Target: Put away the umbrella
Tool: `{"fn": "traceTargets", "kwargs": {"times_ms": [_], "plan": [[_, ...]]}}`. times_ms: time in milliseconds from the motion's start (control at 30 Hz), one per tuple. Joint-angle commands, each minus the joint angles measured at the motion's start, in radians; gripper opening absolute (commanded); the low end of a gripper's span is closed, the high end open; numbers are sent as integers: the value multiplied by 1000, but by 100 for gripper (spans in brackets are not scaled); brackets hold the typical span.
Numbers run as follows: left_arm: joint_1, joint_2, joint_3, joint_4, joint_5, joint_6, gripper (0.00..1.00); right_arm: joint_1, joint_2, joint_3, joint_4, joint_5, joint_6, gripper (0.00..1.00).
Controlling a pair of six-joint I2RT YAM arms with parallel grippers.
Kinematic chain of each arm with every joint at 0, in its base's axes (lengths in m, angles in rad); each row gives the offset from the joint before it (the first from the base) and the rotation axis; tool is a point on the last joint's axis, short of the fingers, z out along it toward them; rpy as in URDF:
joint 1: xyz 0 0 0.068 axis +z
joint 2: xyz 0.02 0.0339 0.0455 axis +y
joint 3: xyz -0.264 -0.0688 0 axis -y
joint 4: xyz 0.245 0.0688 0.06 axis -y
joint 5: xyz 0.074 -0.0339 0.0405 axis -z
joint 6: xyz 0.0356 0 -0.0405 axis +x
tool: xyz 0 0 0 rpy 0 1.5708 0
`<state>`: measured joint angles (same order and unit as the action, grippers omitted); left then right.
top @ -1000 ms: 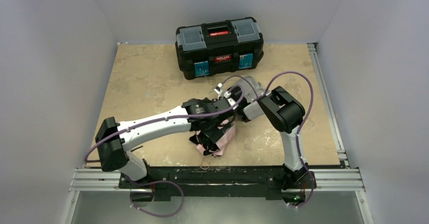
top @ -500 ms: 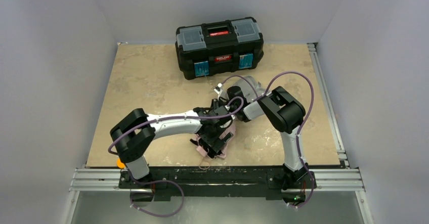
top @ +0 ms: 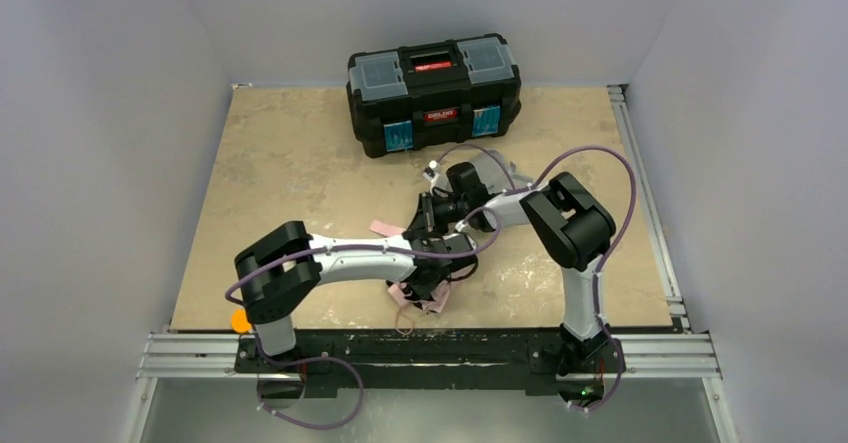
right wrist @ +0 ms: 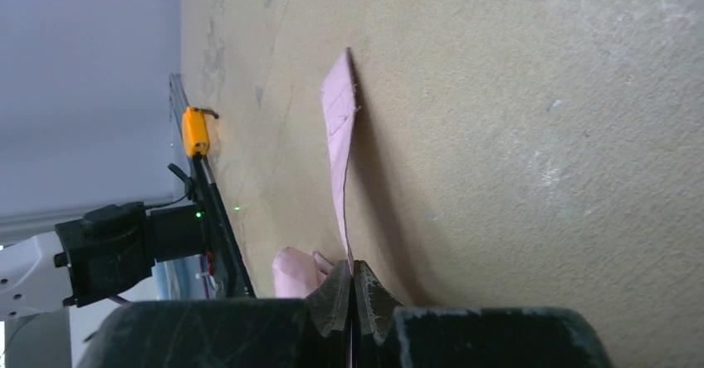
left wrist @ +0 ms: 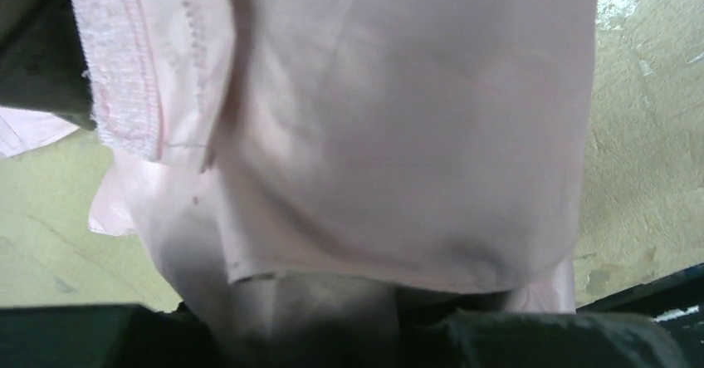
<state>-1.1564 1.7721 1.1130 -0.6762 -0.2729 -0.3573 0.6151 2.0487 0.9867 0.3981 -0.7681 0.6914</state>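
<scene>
The pale pink umbrella [top: 413,296] lies crumpled near the table's front edge, mostly hidden under my left wrist. My left gripper [top: 432,268] presses down into it. In the left wrist view pink fabric [left wrist: 398,135] fills the frame, and a bunched fold runs down between the dark jaws of the left gripper [left wrist: 363,326], which are shut on it. My right gripper [top: 426,213] sits just behind, shut on the thin pink strap [right wrist: 339,135]. The strap stretches away from the closed tips of the right gripper [right wrist: 352,289] over the table, its end [top: 385,229] lying flat.
A black toolbox [top: 433,91] with a red handle stands shut at the back of the tan table [top: 290,153]. A small orange object [top: 239,320] sits at the front left edge by the left arm's base. Metal rails [top: 650,213] border the right side.
My left arm shifted inward, its elbow swinging toward the middle of the table, and its gripper dropped onto the umbrella and closed from wide open. The strap's end now shows left of the right gripper.
</scene>
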Motion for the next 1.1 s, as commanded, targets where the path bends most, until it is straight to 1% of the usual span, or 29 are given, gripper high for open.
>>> {"fn": "traceTargets", "kwargs": {"times_ms": [0,133,300,400,533,633,767,933,1067], "plan": [[-68,60,26,-70,-157,-26,0,7,-130,96,-144,16,-36,0],[-121,81,70,-119,-315,-36,0,19,-174,166,-219,2,-32,0],[-172,120,98,-135,-413,-49,0,41,-191,224,-264,-10,-11,0],[-219,164,120,-156,-491,-74,0,46,-178,243,-275,2,2,0],[-271,244,190,-237,-584,-140,0,46,-117,233,-270,53,24,0],[-297,310,239,-315,-614,-196,0,45,-30,203,-248,54,25,0],[-333,369,280,-382,-624,-268,0,42,49,128,-227,114,-12,0],[-339,425,325,-427,-577,-286,0,36,79,-28,-74,124,38,0],[-336,380,318,-405,-518,-213,30,37,55,-109,39,125,74,0]]}}
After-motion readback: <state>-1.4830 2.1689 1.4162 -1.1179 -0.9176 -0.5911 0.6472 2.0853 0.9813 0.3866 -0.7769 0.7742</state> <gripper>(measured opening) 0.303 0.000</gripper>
